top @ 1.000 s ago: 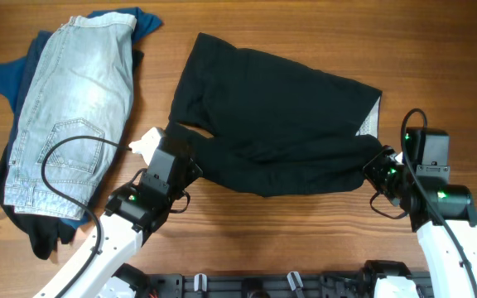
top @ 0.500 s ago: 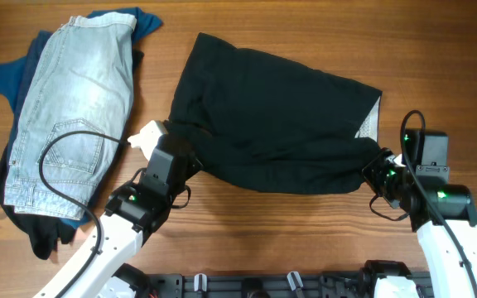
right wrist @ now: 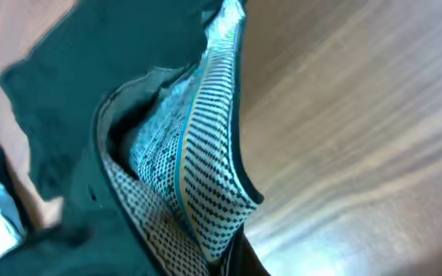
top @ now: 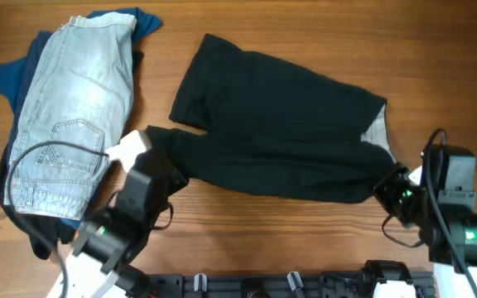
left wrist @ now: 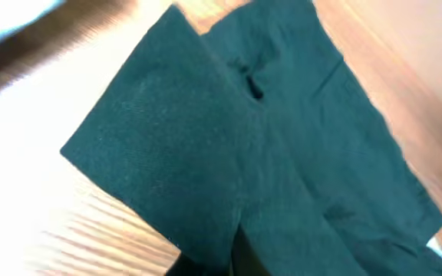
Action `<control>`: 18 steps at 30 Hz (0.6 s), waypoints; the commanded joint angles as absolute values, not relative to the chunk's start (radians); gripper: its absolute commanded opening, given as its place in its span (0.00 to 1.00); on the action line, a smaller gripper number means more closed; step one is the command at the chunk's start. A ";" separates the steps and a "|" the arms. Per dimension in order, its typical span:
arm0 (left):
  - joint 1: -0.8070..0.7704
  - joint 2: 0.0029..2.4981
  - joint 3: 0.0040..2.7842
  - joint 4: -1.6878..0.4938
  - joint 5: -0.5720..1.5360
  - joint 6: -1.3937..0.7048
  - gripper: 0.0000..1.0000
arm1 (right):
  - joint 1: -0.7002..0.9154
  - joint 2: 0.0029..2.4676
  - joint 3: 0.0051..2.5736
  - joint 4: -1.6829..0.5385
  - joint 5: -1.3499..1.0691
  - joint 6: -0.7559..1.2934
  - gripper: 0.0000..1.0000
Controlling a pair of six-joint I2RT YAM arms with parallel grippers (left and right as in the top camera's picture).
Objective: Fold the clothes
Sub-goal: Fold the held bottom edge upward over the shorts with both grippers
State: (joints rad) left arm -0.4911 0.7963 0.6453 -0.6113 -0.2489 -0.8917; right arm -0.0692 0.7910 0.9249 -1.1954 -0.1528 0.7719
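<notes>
At far left the light-blue denim shorts point(top: 73, 108) lie piled on a blue top point(top: 11, 79), well apart from the work in hand. The left gripper point(top: 166, 160) is clamped on the leg-hem end of the black shorts point(top: 280, 124), which lie spread across the middle of the wooden table point(top: 305, 240). At right, the right gripper point(top: 392, 184) is closed on the waistband corner, with the patterned lining point(right wrist: 198, 153) exposed. Judged step: the near edge is pinched at both ends for a lengthwise fold. The next move calls for both arms to lift evenly and carry that edge over to the far edge, cloth taut
</notes>
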 commanded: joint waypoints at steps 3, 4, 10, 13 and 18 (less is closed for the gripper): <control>-0.505 0.658 0.668 -0.723 -0.285 -0.876 0.04 | -0.077 0.773 0.944 -1.270 -0.124 0.762 0.04; -0.519 0.656 0.668 -0.723 -0.286 -0.877 0.04 | -0.077 0.773 0.944 -1.273 -0.128 0.763 0.04; -0.563 0.738 0.668 -0.598 -0.385 -0.881 0.04 | -0.077 0.776 0.943 -1.162 -0.064 0.770 0.04; -0.563 0.859 0.668 -0.449 -0.403 -0.838 0.04 | -0.077 0.794 0.942 -1.098 -0.012 0.774 0.04; -0.563 1.175 0.668 -0.090 -0.403 -0.812 0.04 | -0.077 0.900 0.942 -0.994 0.038 0.789 0.04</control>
State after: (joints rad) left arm -0.5610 1.0336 0.6575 -0.2127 -0.3649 -0.8459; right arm -0.0692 0.8459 0.9257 -1.0370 -0.0311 0.7773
